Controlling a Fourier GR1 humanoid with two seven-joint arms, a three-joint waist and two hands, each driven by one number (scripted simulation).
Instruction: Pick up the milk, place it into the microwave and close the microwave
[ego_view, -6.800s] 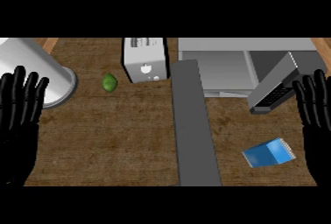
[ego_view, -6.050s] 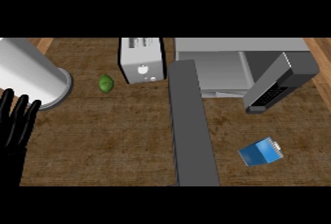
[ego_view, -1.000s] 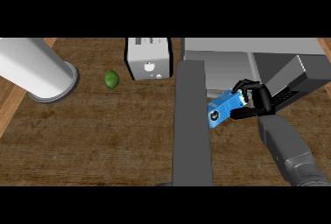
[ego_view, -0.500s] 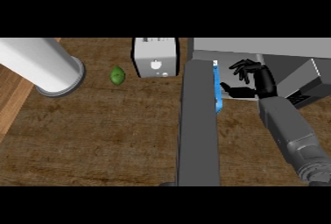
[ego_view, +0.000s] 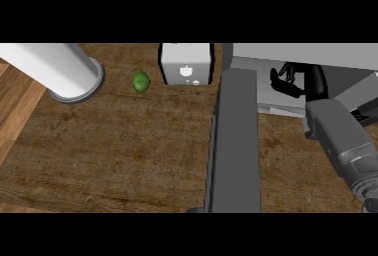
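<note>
The right hand (ego_view: 295, 80) is reaching into the open microwave (ego_view: 310, 60) at the far right, with its grey forearm running back toward the near right edge, but it is empty: it has let go of the milk and is moving away from it. The milk itself cannot be seen from the head view; it may be hidden behind the hand or already resting on the microwave floor, and I cannot tell which. The black fingers (ego_view: 283, 86) are curled, but they have let the carton go. The hand should draw straight back toward the near side so it does not tip the carton. The microwave door (ego_view: 235, 145), the long grey slab seen edge-on just left of the forearm, stands open and needs a clear swing path. The left hand is out of view.
</note>
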